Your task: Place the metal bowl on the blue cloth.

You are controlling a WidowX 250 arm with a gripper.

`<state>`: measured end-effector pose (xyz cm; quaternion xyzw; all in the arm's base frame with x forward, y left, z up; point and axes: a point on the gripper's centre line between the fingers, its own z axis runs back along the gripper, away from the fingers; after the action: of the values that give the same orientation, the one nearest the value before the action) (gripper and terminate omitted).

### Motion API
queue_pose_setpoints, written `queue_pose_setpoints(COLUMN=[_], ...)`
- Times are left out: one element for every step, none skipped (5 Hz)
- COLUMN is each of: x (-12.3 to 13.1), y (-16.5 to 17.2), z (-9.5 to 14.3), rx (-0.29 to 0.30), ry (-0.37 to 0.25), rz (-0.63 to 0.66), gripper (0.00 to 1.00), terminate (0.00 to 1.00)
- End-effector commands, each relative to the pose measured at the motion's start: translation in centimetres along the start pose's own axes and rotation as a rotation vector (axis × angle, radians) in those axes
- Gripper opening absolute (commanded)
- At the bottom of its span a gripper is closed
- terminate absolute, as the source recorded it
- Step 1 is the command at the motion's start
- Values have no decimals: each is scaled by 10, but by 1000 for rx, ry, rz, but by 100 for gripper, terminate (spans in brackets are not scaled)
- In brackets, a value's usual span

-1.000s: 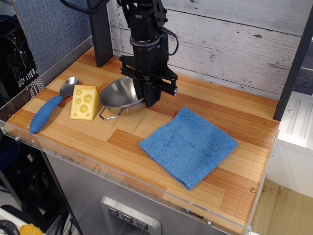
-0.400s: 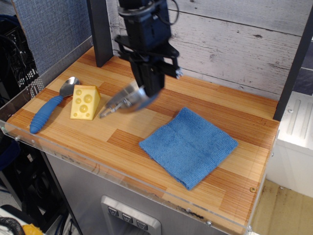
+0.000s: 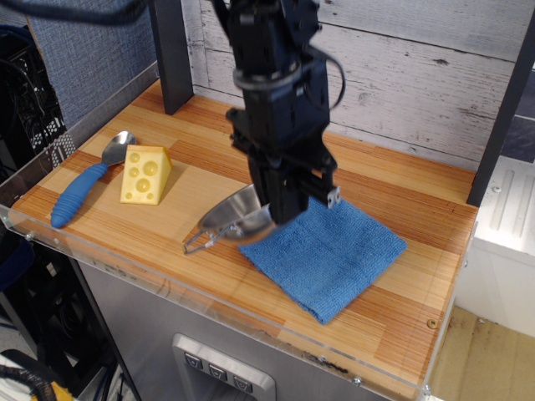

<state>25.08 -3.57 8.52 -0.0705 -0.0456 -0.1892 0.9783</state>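
The gripper (image 3: pixel 280 209) has its fingers clamped on the right rim of the metal bowl (image 3: pixel 238 220), which hangs tilted in the air, its free wire handle drooping toward the front left. The bowl sits over the left corner of the blue cloth (image 3: pixel 330 251), most of it out over the bare wooden table (image 3: pixel 418 292) rather than over the fabric (whether its underside brushes the cloth cannot be told from this angle).

This looks like the carry step, close to its end. The next move calls for a further shift to the right, so the bowl centres over the cloth, then a descent and a release; letting go here would probably leave it half off the edge.

Against the frame a second ago, the bowl has left its spot just beside the cheese wedge (image 3: pixel 145 174) and travelled forward and right with the arm. The spoon (image 3: pixel 84 185) and the wedge lie as they did.
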Motion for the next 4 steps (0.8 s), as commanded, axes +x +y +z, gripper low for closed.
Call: queue_pose_setpoints(x=[1, 11, 30, 46], y=[-11, -13, -16, -17], z=[-22, -37, -50, -46], rx=[13, 5, -9, -12], ry=[7, 7, 6, -17], rz=[-28, -17, -1, 2], gripper=[0, 0, 0, 0], terminate=[0, 0, 0, 0])
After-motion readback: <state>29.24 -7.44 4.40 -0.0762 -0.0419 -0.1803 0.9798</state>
